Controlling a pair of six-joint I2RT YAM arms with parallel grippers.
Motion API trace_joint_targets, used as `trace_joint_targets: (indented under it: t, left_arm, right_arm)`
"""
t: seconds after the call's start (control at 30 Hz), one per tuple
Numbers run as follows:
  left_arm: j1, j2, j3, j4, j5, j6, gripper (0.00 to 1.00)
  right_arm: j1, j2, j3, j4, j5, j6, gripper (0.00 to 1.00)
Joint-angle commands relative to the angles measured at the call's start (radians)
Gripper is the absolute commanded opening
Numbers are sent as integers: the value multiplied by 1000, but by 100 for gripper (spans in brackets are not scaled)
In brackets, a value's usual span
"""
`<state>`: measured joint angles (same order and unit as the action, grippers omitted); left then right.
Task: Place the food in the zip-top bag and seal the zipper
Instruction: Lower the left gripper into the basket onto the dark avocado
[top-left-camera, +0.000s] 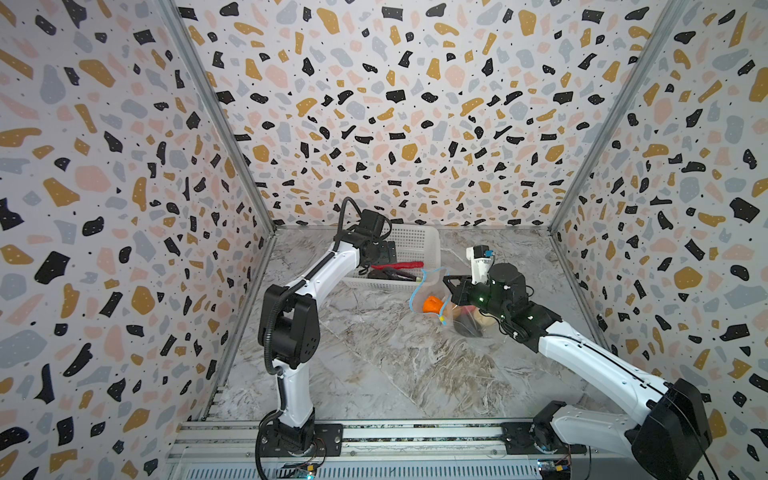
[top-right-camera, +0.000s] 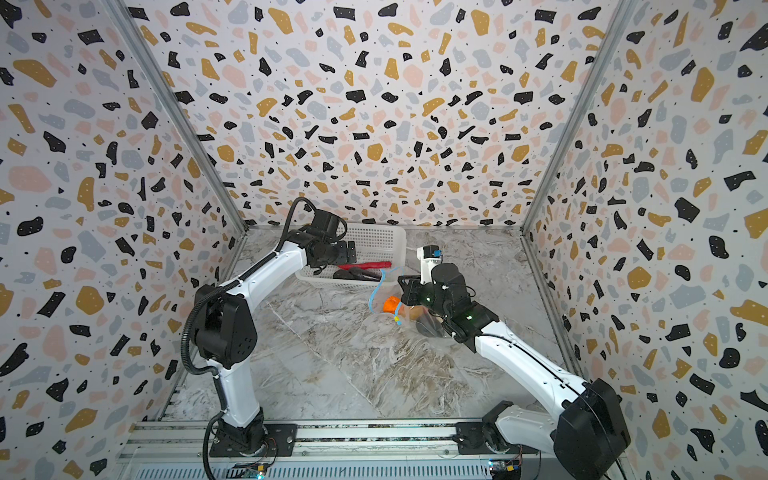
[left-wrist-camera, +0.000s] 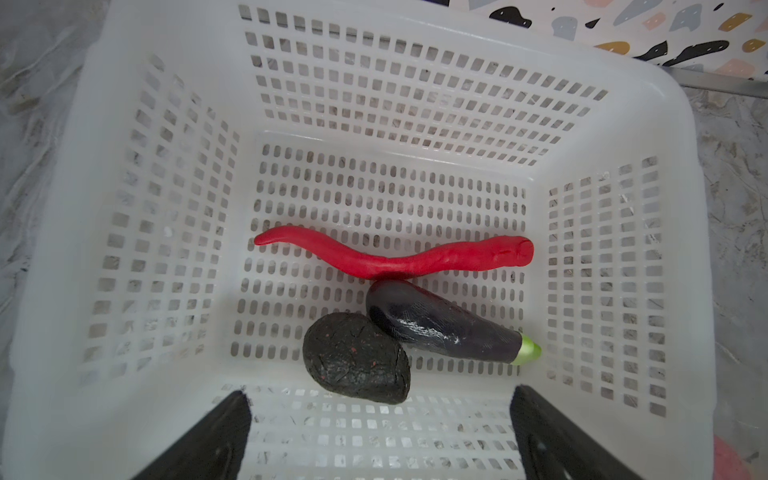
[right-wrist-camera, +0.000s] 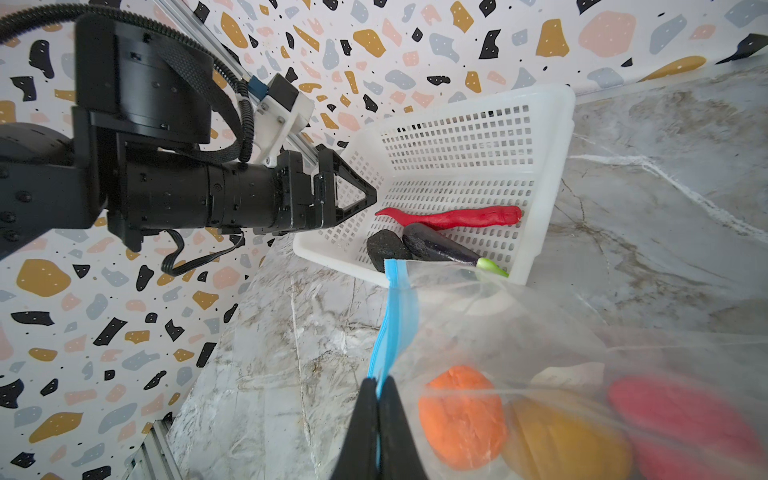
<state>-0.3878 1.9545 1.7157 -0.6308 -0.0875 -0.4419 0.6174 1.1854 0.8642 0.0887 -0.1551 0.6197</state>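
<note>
A: Where's the bag?

B: On the table. In both top views it lies a little toward two o'clock of the middle, with its blue-edged mouth on the nine o'clock side. The right gripper is pinched tight on the blue zipper, gripping that edge.

A: What's inside?

B: An orange nearest the mouth, then a potato and a pink-red ball. Those two are blurred in the right wrist view.

A: And the left gripper?

B: Its jaws are spread wide with nothing between them. It hangs over the white basket, which sits at twelve o'clock on the table. The bag lies near the basket's five o'clock corner.

A: What's in the basket?

B: A red chili, an eggplant and a black oval. In both top views the chili lies at twelve o'clock of the eggplant and seems to touch it. The oval is at nine o'clock of the eggplant, pressed against it.
</note>
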Motion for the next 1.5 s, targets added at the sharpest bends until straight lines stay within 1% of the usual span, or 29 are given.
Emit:
trace_joint_targets:
  t: [0.0, 0.13, 0.3, 0.47, 0.7, 1.0, 1.17, 1.3, 1.37, 1.47]
  left_arm:
    - [26, 25, 20, -51, 17, -14, 100]
    - [52, 24, -11, -34, 56, -34, 100]
    - [54, 42, -32, -30, 100, -37, 99]
    - [53, 66, -74, 14, 153, -55, 99]
    - [50, 138, -46, 45, 226, -78, 98]
    - [44, 228, 12, 83, 281, -102, 97]
    - [43, 296, 93, 115, 311, -125, 94]
    - [43, 369, 185, 106, 304, -133, 93]
    - [43, 401, 230, 80, 274, -125, 93]
    - [43, 416, 243, 71, 240, -113, 93]
  right_arm:
    - [2, 13, -4, 52, -26, -9, 0]
    - [2, 35, 6, 55, -37, -11, 0]
    - [-1, 41, 5, 60, -36, -13, 0]
    - [-10, 63, 1, 68, -49, -11, 0]
    - [-33, 79, -2, 80, -64, -8, 0]
    - [-44, 99, 11, 79, -78, -7, 0]
    - [-48, 112, 20, 79, -89, -4, 0]
    - [-47, 113, 24, 73, -93, 0, 0]
    - [-48, 108, 25, 68, -91, 0, 0]
    - [-47, 100, 21, 66, -85, 2, 0]
